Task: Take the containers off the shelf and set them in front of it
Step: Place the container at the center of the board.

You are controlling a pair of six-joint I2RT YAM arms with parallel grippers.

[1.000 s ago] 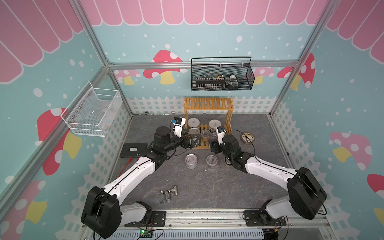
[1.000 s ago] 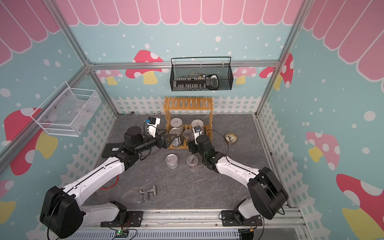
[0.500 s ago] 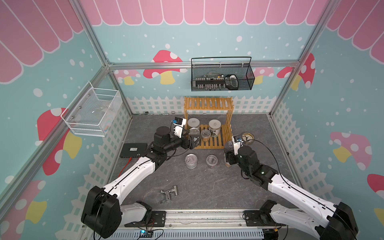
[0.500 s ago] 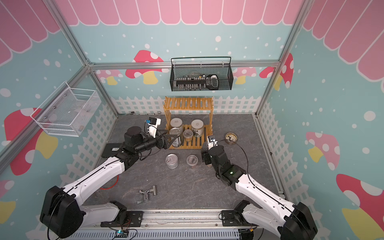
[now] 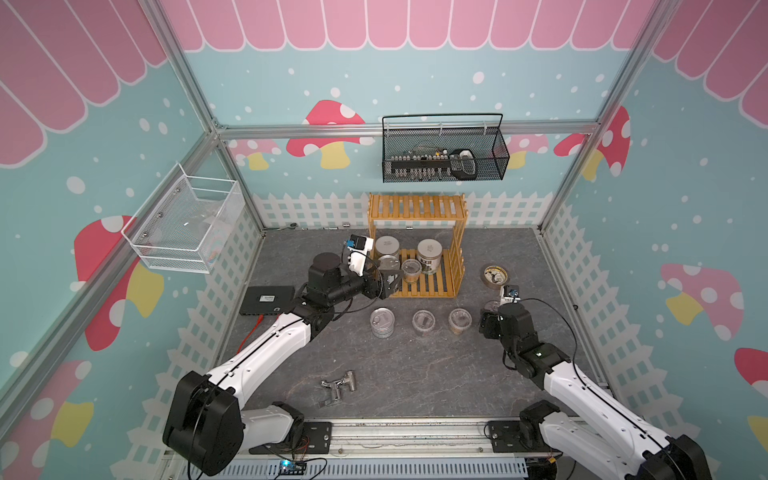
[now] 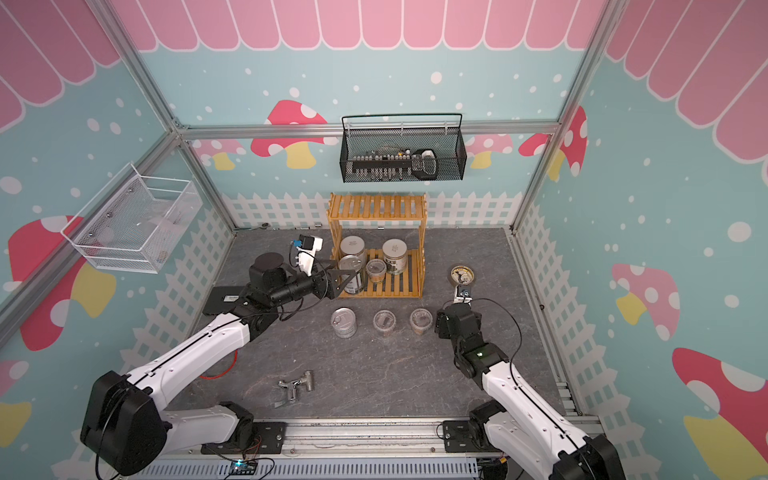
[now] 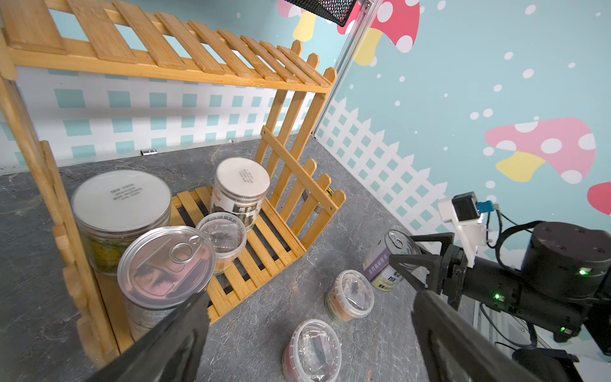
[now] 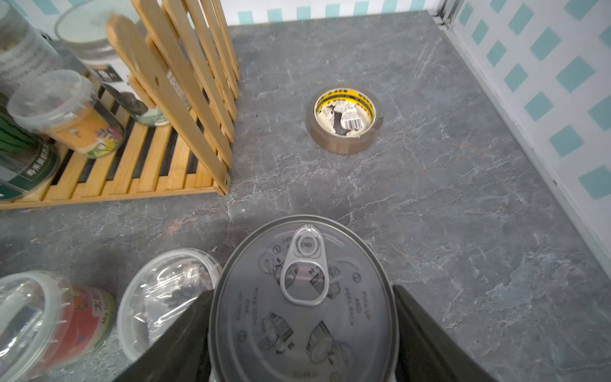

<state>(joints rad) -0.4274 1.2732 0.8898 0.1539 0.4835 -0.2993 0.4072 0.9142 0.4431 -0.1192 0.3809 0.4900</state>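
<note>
In front of the shelf (image 5: 432,286), the right claw (image 8: 301,292) is clasping a tin can (image 8: 302,251) just beside a clear jar (image 8: 165,291), risking knocking it, while the left claw (image 7: 309,297) is hovering open at the shelf's front can (image 7: 165,261).

Shelf (image 5: 415,205): yellow-brown slats.
Floor (image 5: 415,374): dark grey, pale marble veining.
Walls (image 5: 685,208): teal, white dots, pink-red mushrooms with yellow stems; pink scallops on top.
Fence (image 5: 316,210): white pickets.
Can (image 8: 304,297): silver lid, grey printed diagrams.
Jars (image 7: 120,198): flat white lids.
Tape (image 8: 344,119): brown, yellow-black core.
Black wire basket (image 5: 442,164); white mesh basket (image 5: 183,224).
Arms (image 5: 266,353): white, black joints.
</note>
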